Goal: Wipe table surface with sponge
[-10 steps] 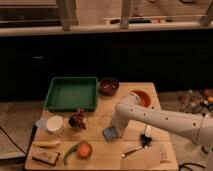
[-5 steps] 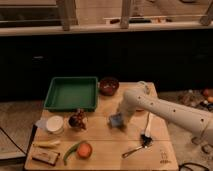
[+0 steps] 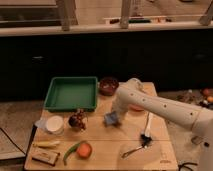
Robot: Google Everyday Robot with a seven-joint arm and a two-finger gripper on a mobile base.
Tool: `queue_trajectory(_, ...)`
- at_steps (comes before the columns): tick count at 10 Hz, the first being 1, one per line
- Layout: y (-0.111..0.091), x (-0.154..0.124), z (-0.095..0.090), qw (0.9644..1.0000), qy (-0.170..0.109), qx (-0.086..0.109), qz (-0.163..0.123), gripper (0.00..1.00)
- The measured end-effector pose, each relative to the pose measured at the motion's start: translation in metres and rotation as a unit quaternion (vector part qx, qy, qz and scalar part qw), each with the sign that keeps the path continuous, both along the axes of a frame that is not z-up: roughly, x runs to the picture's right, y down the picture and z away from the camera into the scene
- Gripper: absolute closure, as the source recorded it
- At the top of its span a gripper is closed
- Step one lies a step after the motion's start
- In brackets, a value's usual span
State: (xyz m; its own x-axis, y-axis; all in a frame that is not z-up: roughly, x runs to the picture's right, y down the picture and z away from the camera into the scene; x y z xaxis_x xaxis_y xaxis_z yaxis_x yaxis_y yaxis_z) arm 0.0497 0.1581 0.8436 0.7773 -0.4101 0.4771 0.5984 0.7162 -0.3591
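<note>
The table surface (image 3: 100,137) is a light tan wooden top filling the lower middle of the camera view. The sponge (image 3: 111,119) is a small blue-grey pad held above the table near its centre. My white arm reaches in from the right and bends down over the table. The gripper (image 3: 115,114) is at the sponge, holding it off the wood, and seems shut on it. The arm hides most of the gripper.
A green tray (image 3: 71,93) sits back left, and a dark red bowl (image 3: 107,85) behind the arm. A white lidded container (image 3: 54,124), a brown block (image 3: 44,156), an orange fruit (image 3: 84,149) and a green pepper (image 3: 71,150) lie front left. Utensils (image 3: 146,127) lie front right.
The gripper and sponge have moved away from the table's front toward its middle, and the arm's elbow has swung back over the far right part of the table.
</note>
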Motion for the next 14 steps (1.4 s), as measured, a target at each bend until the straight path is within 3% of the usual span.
queue_trajectory(2, 0.012, -0.031, 0.003, 0.9990, -0.020, -0.001, -0.041, 1.00)
queue_trajectory(3, 0.029, -0.044, 0.000, 0.9975, -0.025, 0.001, -0.066, 1.00)
queue_trajectory(5, 0.054, -0.047, -0.004, 0.9960, -0.019, 0.006, -0.087, 1.00)
queue_trajectory(9, 0.068, -0.009, -0.004, 0.9977, 0.004, 0.002, -0.068, 1.00)
queue_trajectory(14, 0.068, -0.008, -0.006, 0.9976, 0.005, 0.000, -0.068, 1.00)
